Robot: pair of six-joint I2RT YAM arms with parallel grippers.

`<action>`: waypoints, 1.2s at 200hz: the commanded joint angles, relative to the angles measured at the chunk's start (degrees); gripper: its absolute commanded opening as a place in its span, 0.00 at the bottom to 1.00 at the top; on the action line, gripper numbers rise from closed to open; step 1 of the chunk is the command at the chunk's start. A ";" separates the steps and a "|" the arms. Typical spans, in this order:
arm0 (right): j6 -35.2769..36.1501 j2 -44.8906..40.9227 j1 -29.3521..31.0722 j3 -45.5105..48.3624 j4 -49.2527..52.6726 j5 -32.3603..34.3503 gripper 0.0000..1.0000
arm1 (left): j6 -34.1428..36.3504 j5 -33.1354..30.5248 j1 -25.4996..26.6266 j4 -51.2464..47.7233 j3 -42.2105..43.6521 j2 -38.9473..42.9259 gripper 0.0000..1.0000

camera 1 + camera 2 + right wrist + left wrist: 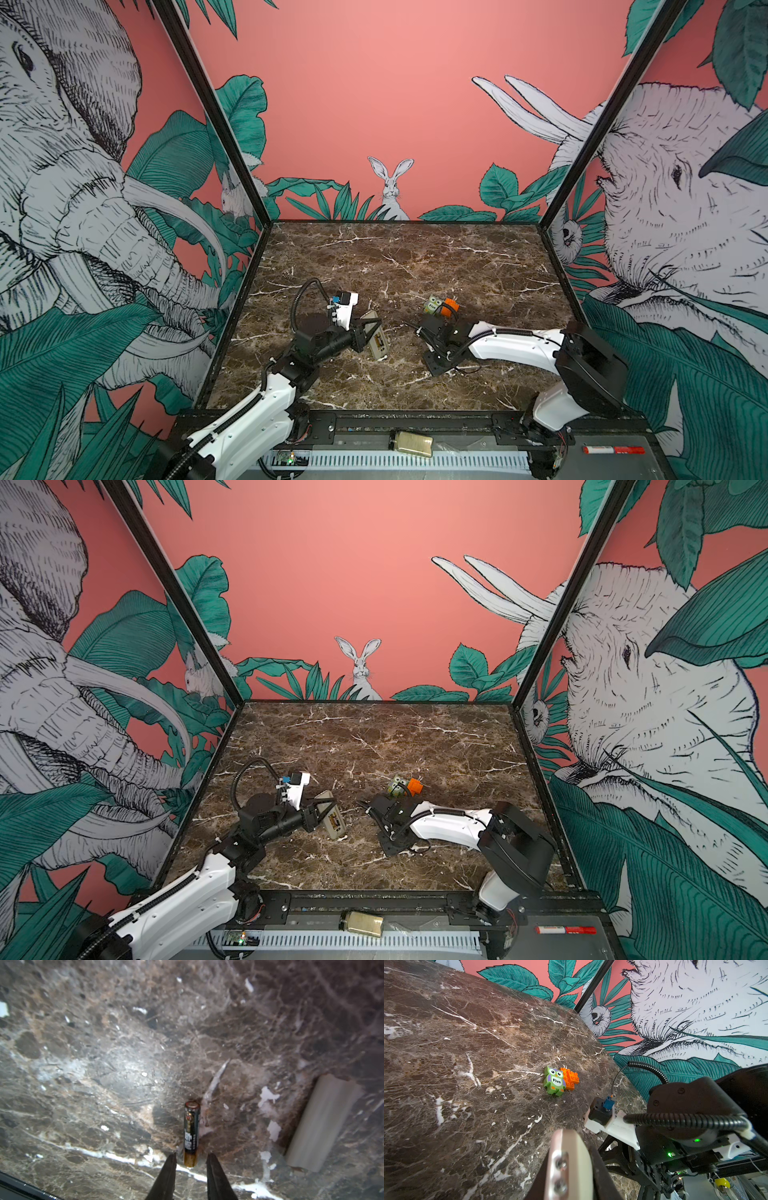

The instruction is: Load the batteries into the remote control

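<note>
Slim black battery with a copper end point(191, 1134) lies flat on the dark brown marble worktop point(415, 266), to the right of the remote. Right end effector point(191, 1158) is low over it, jaws apart, one tip on each side of the copper end with a sliver of gap on both sides. Judged a pick about to close.

Slim pale rectangular remote control point(377, 345) is tilted up off the worktop, back with the open recess facing the top views. Left end effector point(365, 332) is clamped on its edges, likely to steady it for loading. The left wrist view shows only one end point(577, 1159).

Pale grey curved strip point(324, 1122) lies near the battery, possibly the cover.

Green owl block point(554, 1081) and orange studded block point(571, 1078) touch each other, beyond the remote to its right.

Hard to read: no second battery found, and the recess contents are too small to tell. In the top views the right arm hides the battery.
</note>
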State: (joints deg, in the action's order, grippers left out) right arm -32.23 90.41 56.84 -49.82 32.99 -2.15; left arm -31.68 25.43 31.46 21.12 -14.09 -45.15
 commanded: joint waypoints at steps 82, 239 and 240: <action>1.24 2.52 -0.25 0.06 -0.47 1.16 0.12 | -0.48 -0.47 0.27 2.30 0.43 0.30 0.00; 6.43 -15.42 -0.28 0.40 -5.46 -0.30 0.00 | -6.83 -0.12 0.21 9.08 0.51 -1.06 0.00; 6.45 -15.60 -0.30 0.37 -5.47 -0.31 0.00 | -6.95 -0.12 0.28 9.23 0.53 -1.03 0.00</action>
State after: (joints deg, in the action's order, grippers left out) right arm -27.66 78.48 56.84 -48.56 29.06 -2.50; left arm -35.64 24.88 31.46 25.06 -14.06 -46.24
